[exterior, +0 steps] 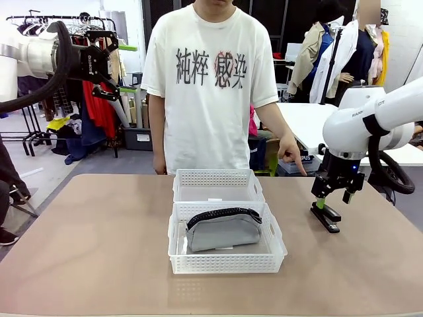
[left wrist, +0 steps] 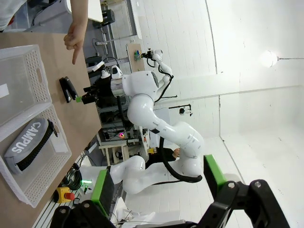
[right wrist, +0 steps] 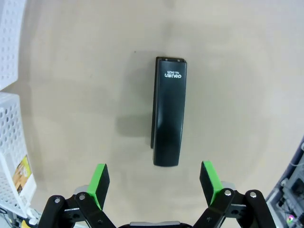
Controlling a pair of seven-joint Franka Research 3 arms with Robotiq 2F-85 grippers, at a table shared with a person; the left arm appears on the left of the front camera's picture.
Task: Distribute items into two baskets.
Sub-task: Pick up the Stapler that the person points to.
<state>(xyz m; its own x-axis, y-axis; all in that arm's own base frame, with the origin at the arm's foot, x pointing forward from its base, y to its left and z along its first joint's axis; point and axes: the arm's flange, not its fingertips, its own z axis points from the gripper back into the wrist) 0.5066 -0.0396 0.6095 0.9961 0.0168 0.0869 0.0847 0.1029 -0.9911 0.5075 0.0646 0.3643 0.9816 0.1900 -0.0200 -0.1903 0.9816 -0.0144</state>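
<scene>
**A:** Stapler (right wrist: 168, 111) first: where do we see it?

**B:** Flat on the table (exterior: 99, 231), well right of the larger basket (exterior: 225, 264). Our right gripper (right wrist: 155, 180) hovers just above it, jaws spread wide, gripping nothing. A person's hand (exterior: 289, 152) points downward beyond it.

**A:** And the pouch (exterior: 223, 229)?

**B:** We see it lying inside that larger basket, with the smaller basket (exterior: 218, 177) right behind. Our left gripper (exterior: 125, 68) hangs high, released too.

White arms (exterior: 373, 119), black cables (exterior: 66, 49), green-padded fingers (right wrist: 99, 185)
</scene>
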